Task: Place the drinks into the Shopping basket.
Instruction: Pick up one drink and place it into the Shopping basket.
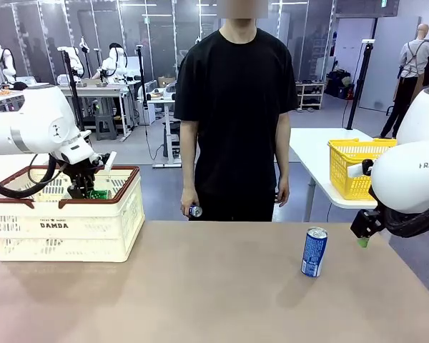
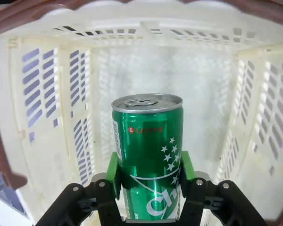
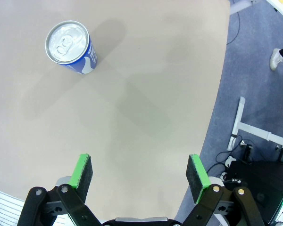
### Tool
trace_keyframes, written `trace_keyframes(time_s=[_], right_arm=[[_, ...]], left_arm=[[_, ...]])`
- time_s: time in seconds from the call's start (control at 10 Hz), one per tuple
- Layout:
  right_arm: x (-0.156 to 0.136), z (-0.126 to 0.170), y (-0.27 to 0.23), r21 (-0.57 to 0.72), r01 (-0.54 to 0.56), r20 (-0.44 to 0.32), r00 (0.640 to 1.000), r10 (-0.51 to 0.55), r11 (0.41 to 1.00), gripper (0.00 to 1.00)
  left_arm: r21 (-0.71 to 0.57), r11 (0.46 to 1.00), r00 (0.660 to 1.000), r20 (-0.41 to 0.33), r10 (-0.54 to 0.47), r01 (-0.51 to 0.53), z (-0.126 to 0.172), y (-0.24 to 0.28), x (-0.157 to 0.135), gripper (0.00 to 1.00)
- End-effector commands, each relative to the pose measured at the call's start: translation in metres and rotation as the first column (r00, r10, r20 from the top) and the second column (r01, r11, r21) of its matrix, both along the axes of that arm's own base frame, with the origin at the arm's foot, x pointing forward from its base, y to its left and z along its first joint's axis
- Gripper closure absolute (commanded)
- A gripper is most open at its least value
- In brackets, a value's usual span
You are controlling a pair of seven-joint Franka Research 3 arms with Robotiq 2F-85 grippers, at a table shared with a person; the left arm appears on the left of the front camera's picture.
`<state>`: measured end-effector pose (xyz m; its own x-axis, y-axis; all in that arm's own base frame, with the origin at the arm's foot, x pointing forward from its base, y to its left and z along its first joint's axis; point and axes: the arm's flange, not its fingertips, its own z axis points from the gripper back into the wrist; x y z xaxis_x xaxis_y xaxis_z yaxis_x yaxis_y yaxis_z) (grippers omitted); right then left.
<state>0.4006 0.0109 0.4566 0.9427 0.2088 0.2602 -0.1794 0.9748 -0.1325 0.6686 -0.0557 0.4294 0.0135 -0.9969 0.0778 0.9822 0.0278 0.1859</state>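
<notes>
Left wrist view: gripped a green can [image 2: 148, 141] between left gripper [image 2: 150, 170] pads, hung inside the Shopping basket [image 2: 47, 94], not yet released. Had yet to fetch the blue can [image 1: 314, 251], upright on the surface [image 1: 200, 286] near right gripper [image 3: 139, 175], spread wide and empty. Judged about halfway.

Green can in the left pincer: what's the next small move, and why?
Probably ease the left pincer down a little, then open it. It is clamped on the green can, which hangs on its side inside the walls of the Shopping basket, apparently with a gap between it and the basket bottom. Letting go from lower should keep the can from dropping far.
</notes>
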Motion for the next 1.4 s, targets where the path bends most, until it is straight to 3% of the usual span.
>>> trace_keyframes(time_s=[0.0, 0.3, 0.8, 1.3], right_arm=[[0.000, 0.000, -0.002, -0.004, -0.011, -0.003, 1.000, 0.011, 1.000, 0.00], [0.000, 0.000, -0.002, -0.004, -0.011, -0.003, 1.000, 0.011, 1.000, 0.00], [0.000, 0.000, -0.002, -0.004, -0.011, -0.003, 1.000, 0.011, 1.000, 0.00], [0.000, 0.000, -0.002, -0.004, -0.011, -0.003, 1.000, 0.011, 1.000, 0.00]], left_arm=[[0.013, 0.999, 0.999, -0.035, -0.035, 0.036, 0.001, 0.002, 0.019, 0.42], [0.011, 1.000, 0.995, -0.096, 0.011, -0.010, -0.018, -0.002, 0.030, 0.42], [-0.012, 0.985, 0.972, -0.162, 0.170, -0.174, -0.035, -0.001, 0.040, 0.42], [0.046, 0.993, 0.979, -0.169, 0.115, -0.109, -0.046, 0.017, 0.052, 0.42]])
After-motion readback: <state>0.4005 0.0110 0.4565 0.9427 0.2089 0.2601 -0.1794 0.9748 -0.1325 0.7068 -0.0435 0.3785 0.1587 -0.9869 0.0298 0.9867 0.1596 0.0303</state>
